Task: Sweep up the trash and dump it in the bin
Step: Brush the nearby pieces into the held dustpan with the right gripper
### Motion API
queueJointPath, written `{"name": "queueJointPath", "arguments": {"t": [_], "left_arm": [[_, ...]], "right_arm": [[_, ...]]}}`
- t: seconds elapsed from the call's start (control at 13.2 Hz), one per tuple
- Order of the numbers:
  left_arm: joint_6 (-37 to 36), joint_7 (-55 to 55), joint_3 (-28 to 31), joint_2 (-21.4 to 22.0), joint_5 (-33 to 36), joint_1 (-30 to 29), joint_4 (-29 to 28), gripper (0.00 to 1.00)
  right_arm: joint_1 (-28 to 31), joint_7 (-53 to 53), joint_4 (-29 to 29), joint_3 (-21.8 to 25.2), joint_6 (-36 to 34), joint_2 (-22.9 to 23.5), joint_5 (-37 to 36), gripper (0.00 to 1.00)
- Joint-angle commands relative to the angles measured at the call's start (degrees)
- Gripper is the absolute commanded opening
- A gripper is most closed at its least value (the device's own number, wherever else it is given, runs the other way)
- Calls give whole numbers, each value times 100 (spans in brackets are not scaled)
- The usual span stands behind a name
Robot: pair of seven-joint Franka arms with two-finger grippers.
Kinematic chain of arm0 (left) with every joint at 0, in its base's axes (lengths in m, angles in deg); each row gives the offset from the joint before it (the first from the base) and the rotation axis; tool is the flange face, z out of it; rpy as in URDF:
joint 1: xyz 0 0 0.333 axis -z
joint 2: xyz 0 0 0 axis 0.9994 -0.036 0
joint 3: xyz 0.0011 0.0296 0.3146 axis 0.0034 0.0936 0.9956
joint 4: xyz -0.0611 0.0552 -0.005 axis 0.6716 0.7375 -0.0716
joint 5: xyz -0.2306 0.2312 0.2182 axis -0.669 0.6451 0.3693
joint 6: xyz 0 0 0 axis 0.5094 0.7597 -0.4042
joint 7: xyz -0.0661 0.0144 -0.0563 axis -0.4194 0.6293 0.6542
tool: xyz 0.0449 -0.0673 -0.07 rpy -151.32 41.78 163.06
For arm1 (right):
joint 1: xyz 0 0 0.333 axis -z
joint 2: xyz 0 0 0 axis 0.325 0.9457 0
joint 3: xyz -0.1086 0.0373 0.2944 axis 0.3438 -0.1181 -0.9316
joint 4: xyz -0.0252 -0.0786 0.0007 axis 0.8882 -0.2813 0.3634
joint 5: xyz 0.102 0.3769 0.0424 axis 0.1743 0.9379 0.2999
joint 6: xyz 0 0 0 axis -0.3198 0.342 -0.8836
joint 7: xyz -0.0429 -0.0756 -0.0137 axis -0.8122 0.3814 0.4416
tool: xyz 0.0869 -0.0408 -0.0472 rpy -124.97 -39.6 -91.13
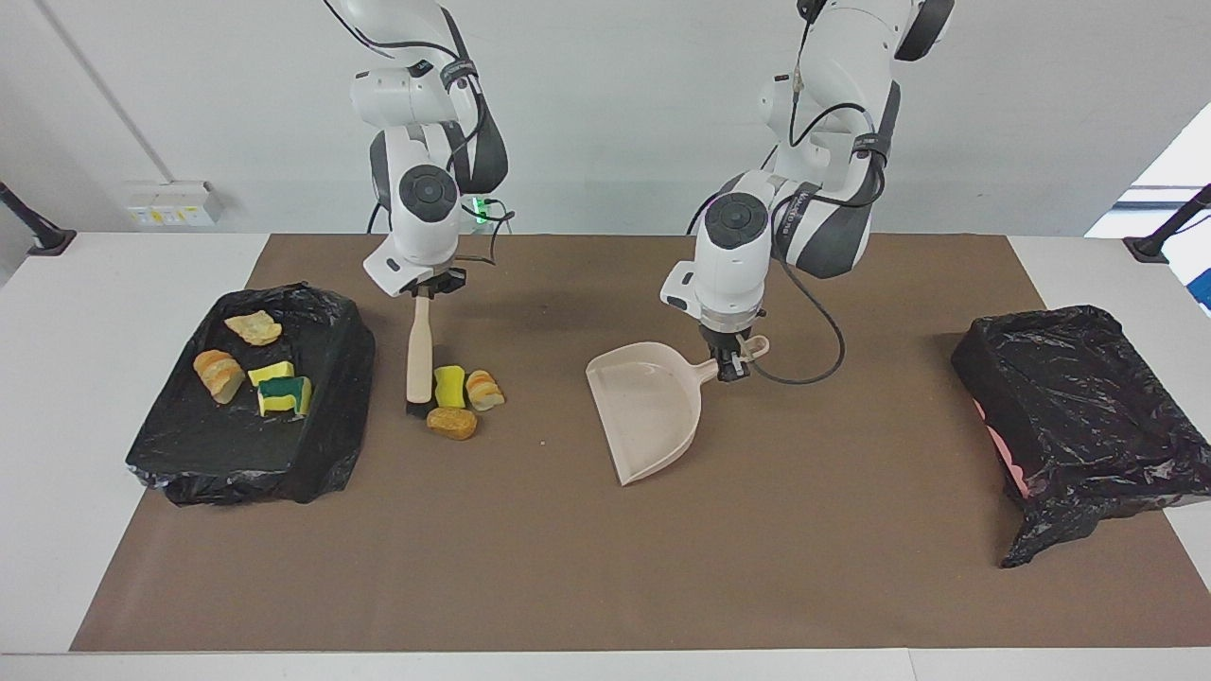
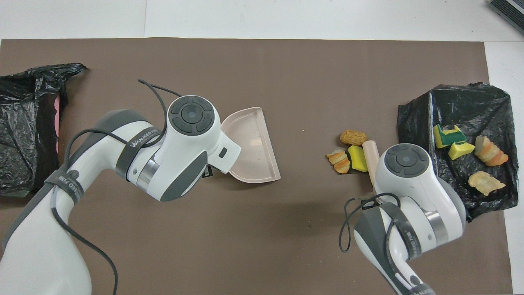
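Three trash pieces (image 1: 458,399) lie on the brown mat beside the brush (image 1: 417,361) clenched in the right claw (image 1: 425,288). Four more sit on the black bag (image 1: 322,397). The left claw (image 1: 730,363) grips the dustpan (image 1: 648,409) handle.

Seven trash pieces (image 1: 452,397), one dustpan (image 1: 648,409), one brush (image 1: 417,364), two black-bagged bins (image 1: 189,445).

A white table (image 1: 114,284) carries a brown mat (image 1: 605,586). On the mat lie three trash pieces (image 1: 459,402) at mid-table, and a black-bagged bin (image 1: 312,473) (image 1: 1069,416) near each end edge.
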Motion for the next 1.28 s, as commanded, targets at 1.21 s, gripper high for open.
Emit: {"name": "queueJointPath", "arguments": {"t": [1.21], "left_arm": [[838, -219, -24, 549, 49, -204, -1054, 0]], "right_arm": [[-1596, -513, -1794, 16, -68, 858, 3464, 0]]}}
